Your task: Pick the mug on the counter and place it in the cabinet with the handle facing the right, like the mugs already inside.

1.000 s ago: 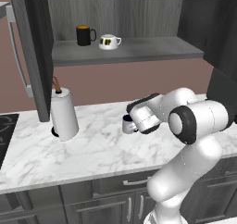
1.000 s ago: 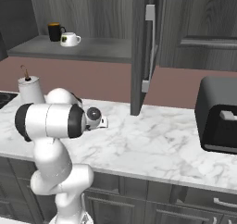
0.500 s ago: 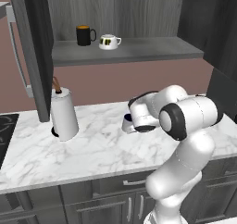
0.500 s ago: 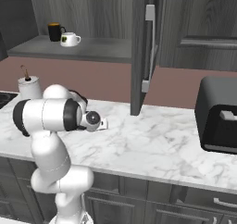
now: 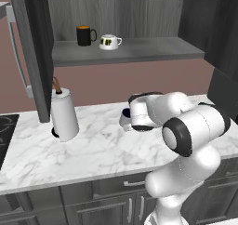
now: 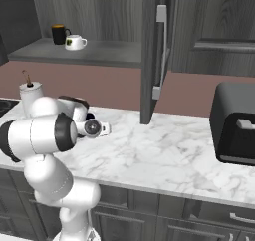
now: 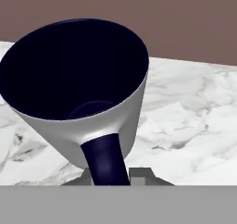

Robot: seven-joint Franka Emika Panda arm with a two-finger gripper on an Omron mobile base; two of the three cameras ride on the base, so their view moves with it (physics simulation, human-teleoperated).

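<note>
So my arm is reaching forward over the white marble counter (image 5: 93, 154) and my gripper (image 5: 131, 118) is sitting right at the little light grey mug (image 5: 125, 119), which is tilted and just lifting off near the middle of the slab, a bit back toward the brown wall. From the left base camera I'm only seeing the mug's dark inside and part of its light body poking out past the hand, the rest is hidden behind my wrist. In the right base view the hand (image 6: 94, 128) is pointing out to the side with the mug tucked behind it, so I can't make the mug out there.

The hand camera is showing the mug (image 7: 81, 98) super close, tilted in the frame, dark navy inside wide open, and the navy handle (image 7: 105, 159) is running straight down toward the camera between where my fingers should be. The fingertips themselves are mostly hidden at the bottom edge, but with the mug lifting I must be clamped on the handle.

Up in the dark grey cabinet (image 5: 125, 52) the black mug with the orange rim (image 5: 84, 35) and the squat white cup (image 5: 109, 42) are sitting side by side on the shelf, handles pointing right. A paper towel roll (image 5: 63, 115) is standing on the counter well to the left of the mug, and a black toaster (image 6: 235, 125) is sitting far off on the other end
</note>
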